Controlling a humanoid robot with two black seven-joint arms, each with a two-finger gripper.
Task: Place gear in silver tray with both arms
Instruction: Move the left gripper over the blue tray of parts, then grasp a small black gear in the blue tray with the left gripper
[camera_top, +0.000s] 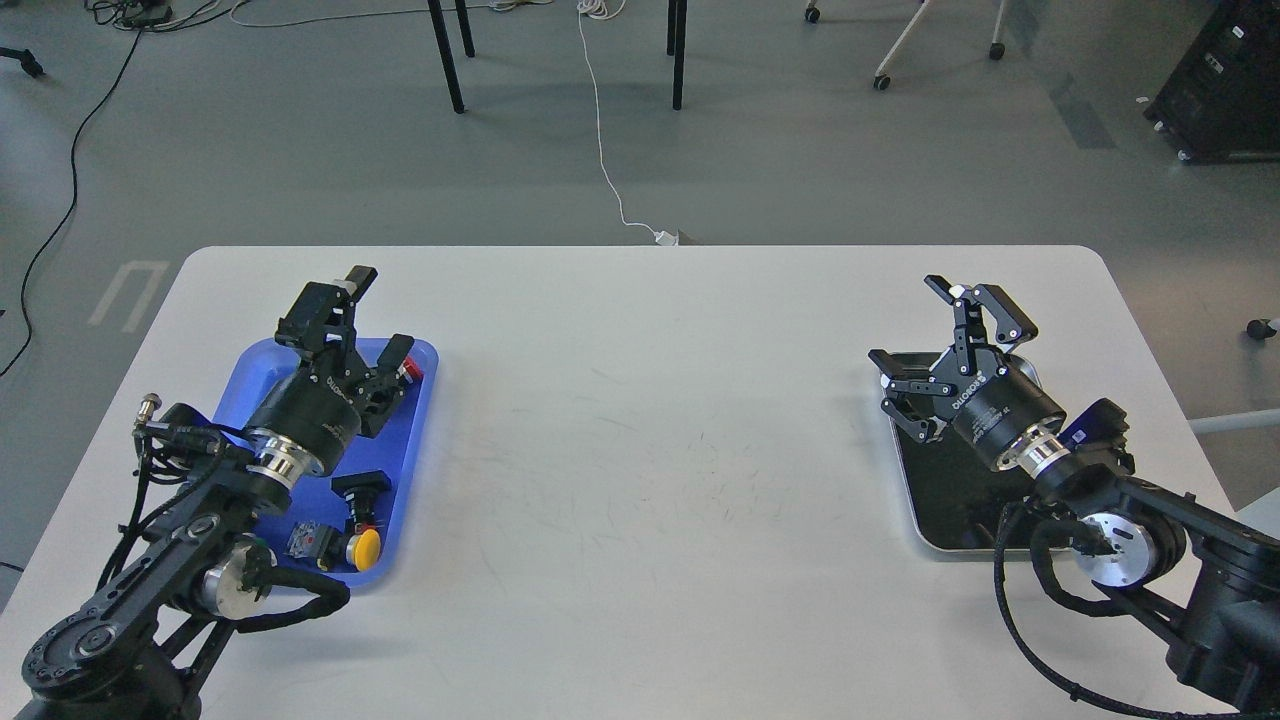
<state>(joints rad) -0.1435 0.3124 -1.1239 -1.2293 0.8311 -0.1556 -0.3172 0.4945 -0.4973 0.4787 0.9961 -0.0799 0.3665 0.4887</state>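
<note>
The silver tray lies at the right side of the white table, its dark bottom showing nothing in the uncovered part. My right gripper hovers over the tray's far end, open, with nothing between its fingers. My left gripper is open over the far end of a blue tray at the left, and I see nothing held in it. No gear can be made out; it may be hidden under my left gripper.
In the blue tray lie a red part beside my left gripper's finger, a black part, a yellow-capped button and a small grey piece. The table spans between the trays.
</note>
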